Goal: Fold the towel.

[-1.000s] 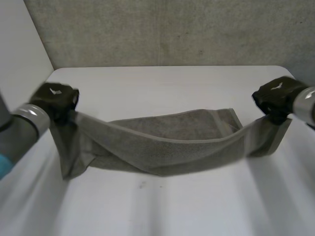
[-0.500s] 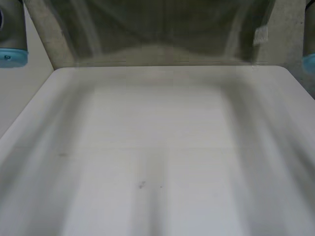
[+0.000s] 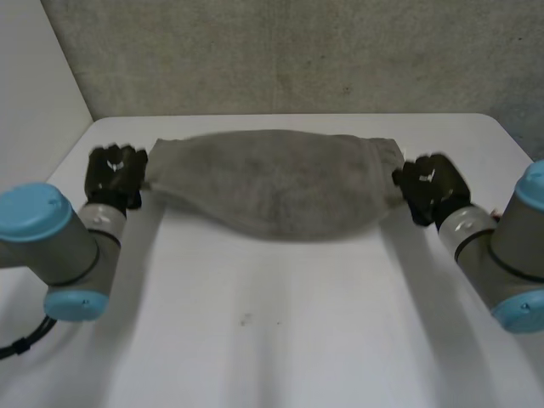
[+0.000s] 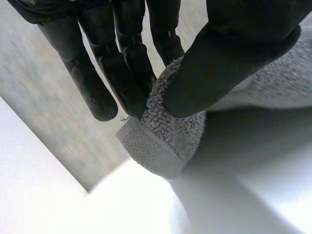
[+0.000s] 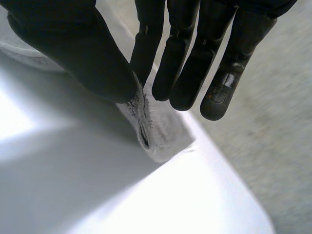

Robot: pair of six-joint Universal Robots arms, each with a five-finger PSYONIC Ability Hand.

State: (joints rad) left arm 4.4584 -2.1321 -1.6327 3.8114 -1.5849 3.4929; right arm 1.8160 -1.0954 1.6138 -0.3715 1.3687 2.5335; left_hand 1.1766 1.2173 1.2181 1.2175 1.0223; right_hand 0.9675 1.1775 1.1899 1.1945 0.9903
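A grey towel (image 3: 272,180) hangs stretched between my two hands above the far part of the white table (image 3: 280,340), sagging in its middle. My left hand (image 3: 115,174) pinches the towel's left end. In the left wrist view the thumb (image 4: 229,63) presses a towel corner (image 4: 161,131) against the fingers (image 4: 122,73). My right hand (image 3: 431,189) pinches the towel's right end. In the right wrist view its thumb (image 5: 78,53) and fingers (image 5: 190,68) clamp a folded corner of the towel (image 5: 146,122).
A grey wall (image 3: 280,55) rises behind the table's far edge. The table's left edge (image 3: 68,161) runs close by my left hand.
The towel was lifted off the table and swung up out of the head view, then came down again farther back. Both hands kept hold of its ends and now sit lower.
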